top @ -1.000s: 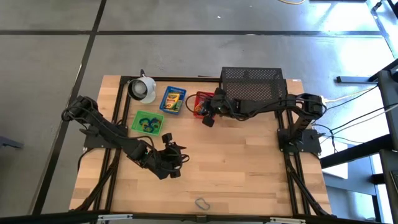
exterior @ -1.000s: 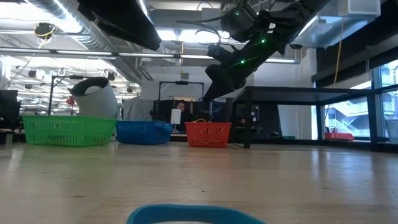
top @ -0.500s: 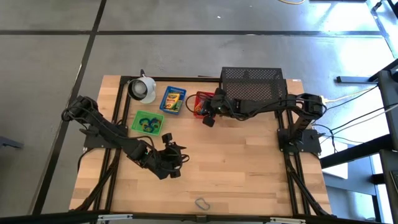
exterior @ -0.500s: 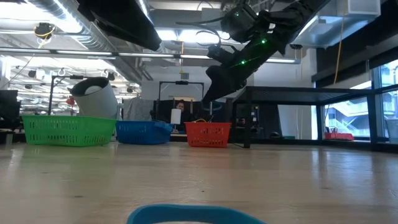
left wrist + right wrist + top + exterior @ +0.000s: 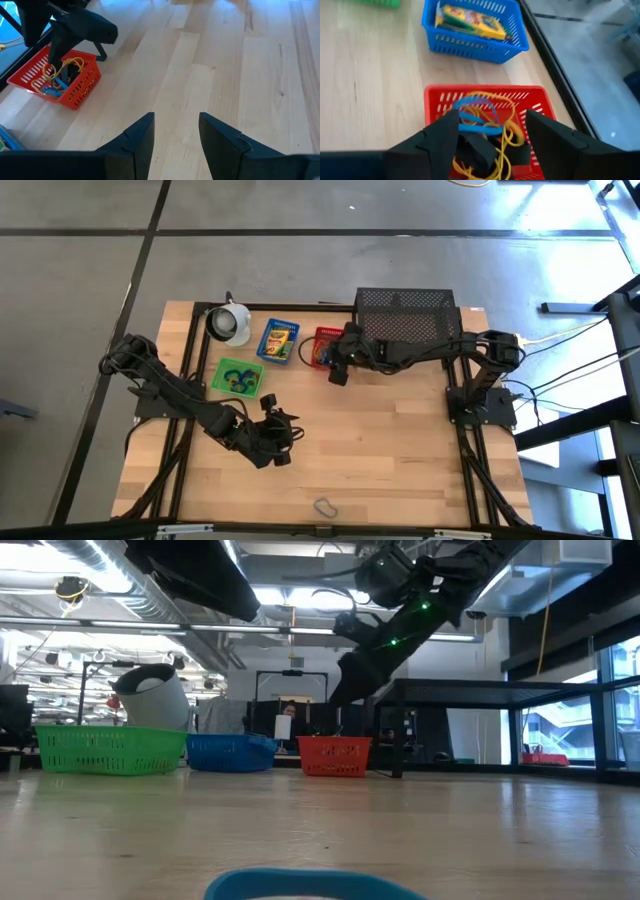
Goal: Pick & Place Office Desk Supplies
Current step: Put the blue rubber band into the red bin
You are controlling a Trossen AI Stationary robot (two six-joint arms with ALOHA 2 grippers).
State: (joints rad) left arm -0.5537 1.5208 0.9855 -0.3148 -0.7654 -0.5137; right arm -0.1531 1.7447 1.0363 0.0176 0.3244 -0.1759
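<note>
My right gripper (image 5: pixel 492 137) hangs open just above the red basket (image 5: pixel 322 345), which holds blue (image 5: pixel 477 120) and yellow rubber bands and dark clips. A crayon box (image 5: pixel 470 20) lies in the blue basket (image 5: pixel 278 340). More rubber bands lie in the green basket (image 5: pixel 237 376). One loose rubber band (image 5: pixel 324 507) lies flat on the table near its front edge. My left gripper (image 5: pixel 176 132) waits open over bare wood at mid-table, with nothing between its fingers.
A white cup (image 5: pixel 230 322) lies at the back left behind the baskets. The black wire-mesh rack (image 5: pixel 405 320) stands at the back right, under my right arm. Bare wood stretches across the middle and right of the table.
My right gripper has opened above the red basket and shifted slightly toward the table's right edge.
</note>
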